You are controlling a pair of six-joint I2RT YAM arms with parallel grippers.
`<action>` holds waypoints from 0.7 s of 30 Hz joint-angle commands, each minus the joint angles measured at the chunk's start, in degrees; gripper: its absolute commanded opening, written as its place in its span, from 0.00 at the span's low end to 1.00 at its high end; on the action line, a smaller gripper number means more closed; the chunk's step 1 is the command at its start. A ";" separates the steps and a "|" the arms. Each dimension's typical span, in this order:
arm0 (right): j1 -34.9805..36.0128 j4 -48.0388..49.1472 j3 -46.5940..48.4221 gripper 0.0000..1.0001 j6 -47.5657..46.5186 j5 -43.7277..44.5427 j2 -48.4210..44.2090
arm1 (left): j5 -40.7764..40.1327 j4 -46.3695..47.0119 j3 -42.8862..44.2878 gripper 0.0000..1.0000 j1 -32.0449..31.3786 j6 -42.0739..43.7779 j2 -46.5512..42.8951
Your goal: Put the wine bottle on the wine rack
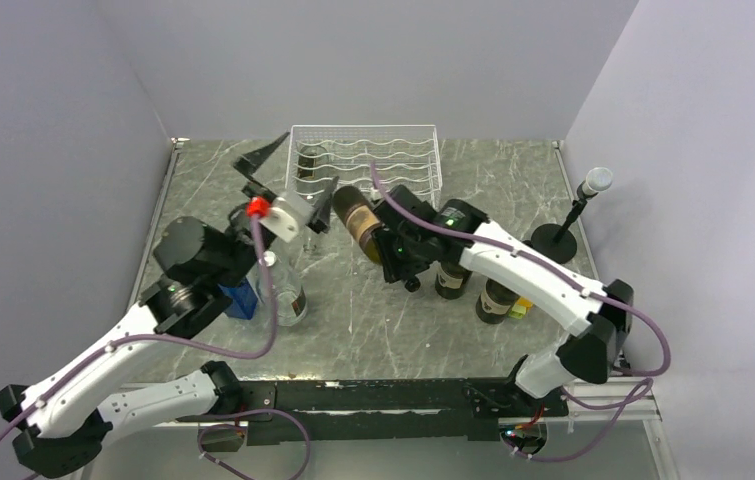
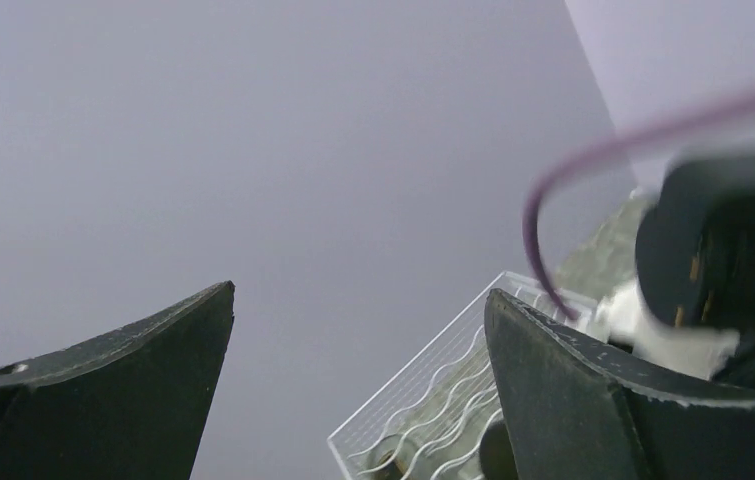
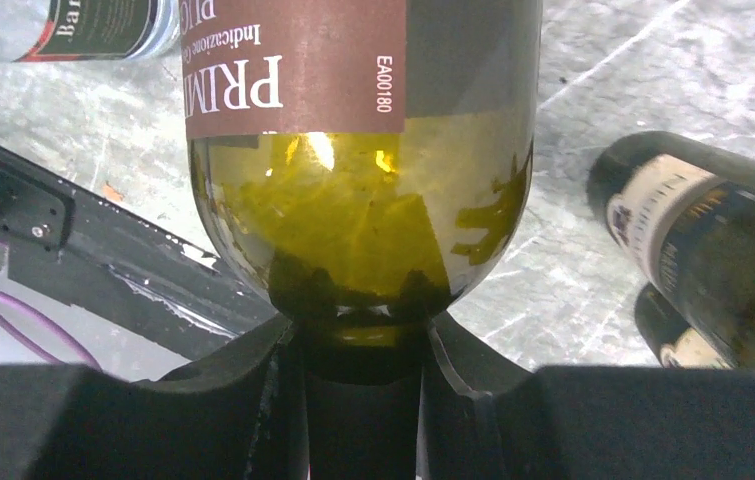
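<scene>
Jaws of the right gripper [image 3: 363, 345] are clamped tight on the neck of a green glass wine bottle [image 3: 363, 190] with a brown paper label. The bottle is off the table and lies close to level, with its base pointing toward the far left. That base sits just before the near edge of the white wire wine rack [image 1: 365, 160], which stands at the far middle of the grey marble-patterned table [image 1: 373, 320]. The held bottle is not in any cradle. A dark bottle [image 1: 308, 160] appears to lie in the rack's leftmost cradle.

The left gripper [image 1: 291, 183] hangs in the air at the rack's near left corner. Its black fingers [image 2: 103, 390] are spread wide with nothing between them, and its wrist camera looks over the rack toward the back wall.

Below the left arm a clear glass bottle [image 1: 288, 290] stands upright, with a small blue box [image 1: 241, 298] just beside it. Under the right arm two dark labelled bottles [image 1: 451, 280] stand close together. A black microphone stand with a grey head [image 1: 575, 215] stands near the right wall, well apart from the rack.
</scene>
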 commanded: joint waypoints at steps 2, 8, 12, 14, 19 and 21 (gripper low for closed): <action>1.67 12.60 -1.97 0.00 -0.31 0.41 3.08 | -5.93 -6.20 5.89 0.99 0.10 -18.82 -2.11; 1.69 17.85 -5.77 0.00 2.01 1.82 8.40 | -1.41 -12.24 3.91 0.99 0.14 -24.13 -7.41; 1.69 23.19 -7.63 0.00 2.70 4.93 10.81 | -0.63 -10.67 0.11 0.99 0.13 -27.55 -12.07; 1.69 26.19 -8.82 0.00 3.23 6.55 11.72 | -1.48 -10.55 -0.88 0.99 0.08 -29.83 -13.70; 1.54 29.98 -10.08 0.00 4.70 10.44 14.22 | -3.22 -12.83 -0.01 0.99 0.12 -33.81 -14.52; 1.29 30.85 -10.18 0.00 5.02 12.03 14.86 | -3.30 -13.55 0.49 0.99 0.15 -34.25 -14.46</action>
